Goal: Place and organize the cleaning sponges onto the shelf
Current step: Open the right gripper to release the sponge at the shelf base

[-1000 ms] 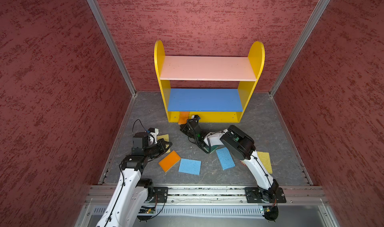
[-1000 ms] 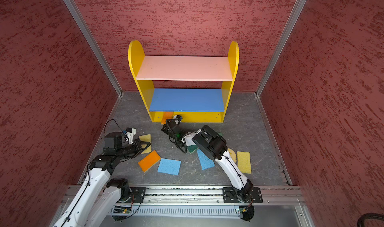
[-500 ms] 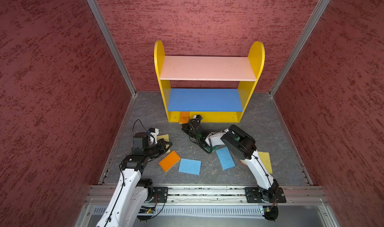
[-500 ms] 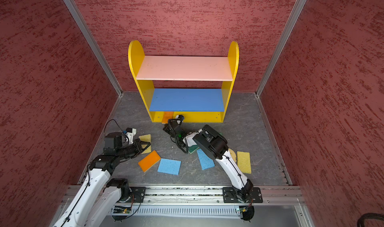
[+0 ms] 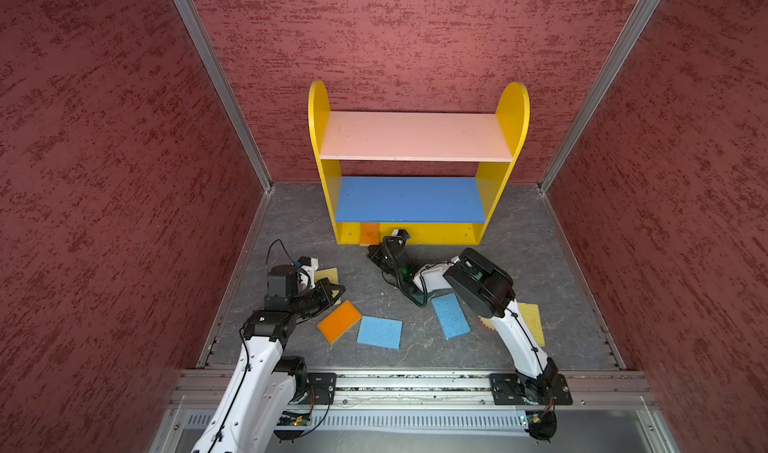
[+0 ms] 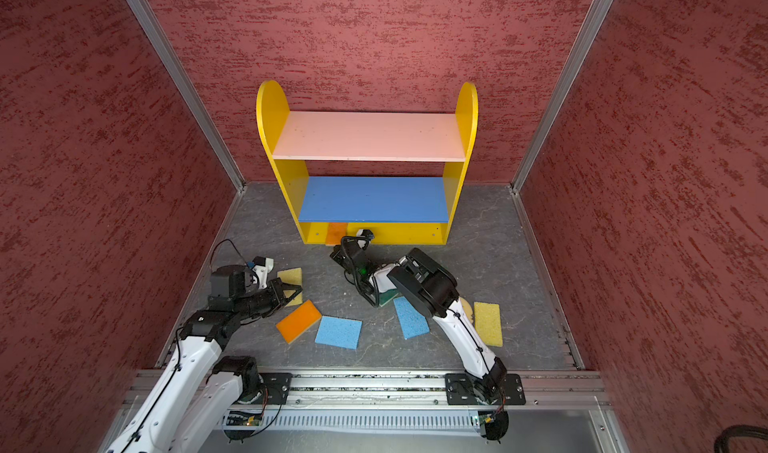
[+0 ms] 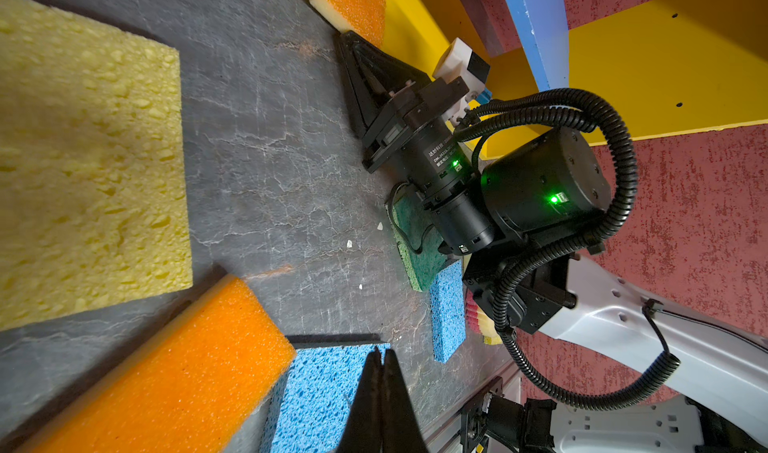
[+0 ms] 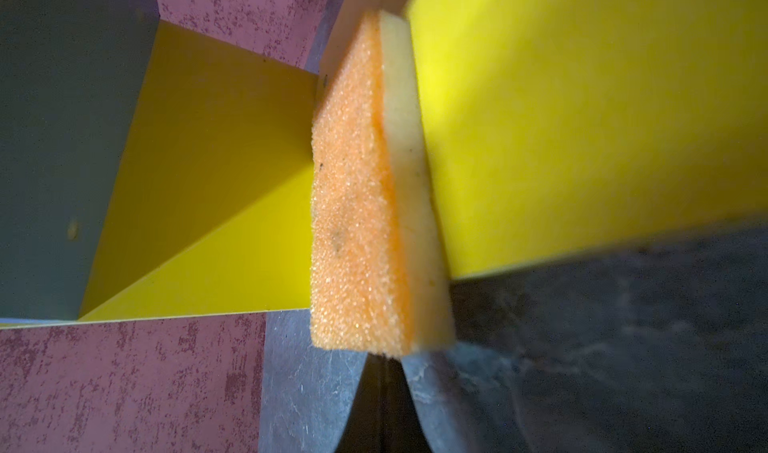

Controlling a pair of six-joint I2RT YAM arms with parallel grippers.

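**Overhanging sponge could slide back onto the floor**

I count one shelf (image 5: 415, 135), its pink and blue boards bare. An orange sponge (image 5: 369, 234) lies flat on its bottom board, jutting over the front edge. My right gripper (image 8: 384, 361), shut and empty, sits at the sponge's end, so a skewed push could turn it askew. The left gripper (image 7: 380, 353), shut and empty, hovers low. I count eight sponges: two orange, two blue, two yellow, one green and one round, half hidden.

I see the grey floor (image 5: 291, 222) bearing the shelf (image 5: 330, 193), a flat orange sponge (image 5: 338, 320), two blue sponges (image 5: 379, 331) and yellow sponges (image 5: 534, 322). A second orange sponge (image 5: 369, 234) overhangs its bottom board (image 5: 440, 233).
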